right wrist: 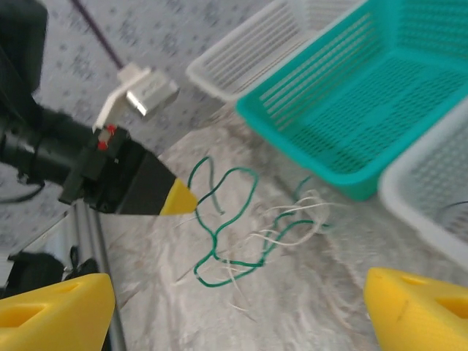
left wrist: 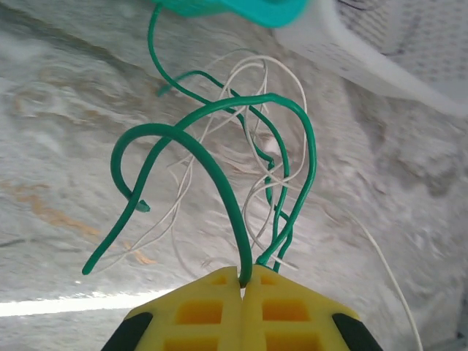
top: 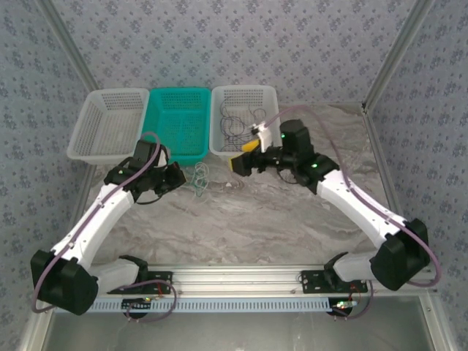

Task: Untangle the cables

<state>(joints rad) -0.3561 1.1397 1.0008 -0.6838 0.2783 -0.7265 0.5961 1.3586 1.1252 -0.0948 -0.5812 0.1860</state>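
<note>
the left fingers [left wrist: 243, 281], yellow-tipped, are pressed together and pinch one green cable [left wrist: 223, 191] partway along. from that grip the cables [top: 200, 178], green strands and thin white ones loosely knotted together, spread over the marbled counter [top: 241, 219], just in front of a teal basket [top: 175, 121]. the right fingers [top: 243, 156] are spread wide and hold nothing, near the tangle's other side, beside a white basket [top: 245, 117] with thin dark wires inside.

Cables [top: 199, 178] on the table [top: 256, 219], just before the middle basket [top: 179, 91].
</note>
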